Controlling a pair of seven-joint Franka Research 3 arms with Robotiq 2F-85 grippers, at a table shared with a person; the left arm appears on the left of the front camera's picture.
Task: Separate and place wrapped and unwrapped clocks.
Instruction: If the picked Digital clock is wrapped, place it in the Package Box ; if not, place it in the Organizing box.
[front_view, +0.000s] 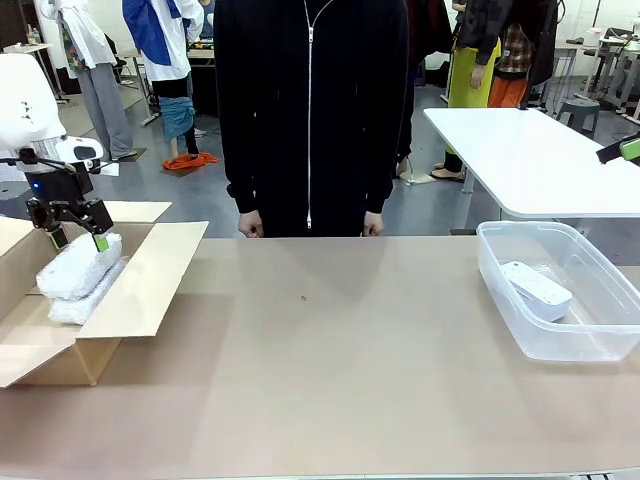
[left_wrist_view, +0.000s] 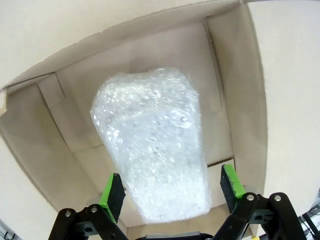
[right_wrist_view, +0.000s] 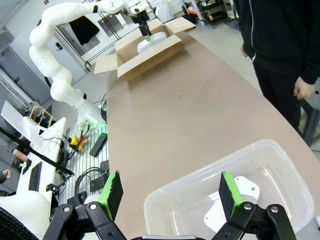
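Note:
Two wrapped clocks lie stacked in the open cardboard box (front_view: 140, 290) at the table's left, the upper bundle (front_view: 80, 265) over the lower one (front_view: 85, 302). My left gripper (front_view: 76, 236) hangs just over the upper bundle. In the left wrist view its fingers (left_wrist_view: 112, 192) stand open on either side of the bubble-wrapped bundle (left_wrist_view: 155, 150). The unwrapped clock (front_view: 535, 290), smooth white, rests in the clear plastic bin (front_view: 500, 275) at the right. My right gripper (right_wrist_view: 170, 192) is open above that bin (right_wrist_view: 200, 195), holding nothing, with the white clock (right_wrist_view: 235, 200) below it.
A person in black stands at the table's far edge, hands (front_view: 250, 225) hanging at the rim. The box flaps (front_view: 165, 260) spread out over the table. A green pad (front_view: 630, 150) of my right gripper shows at the far right edge.

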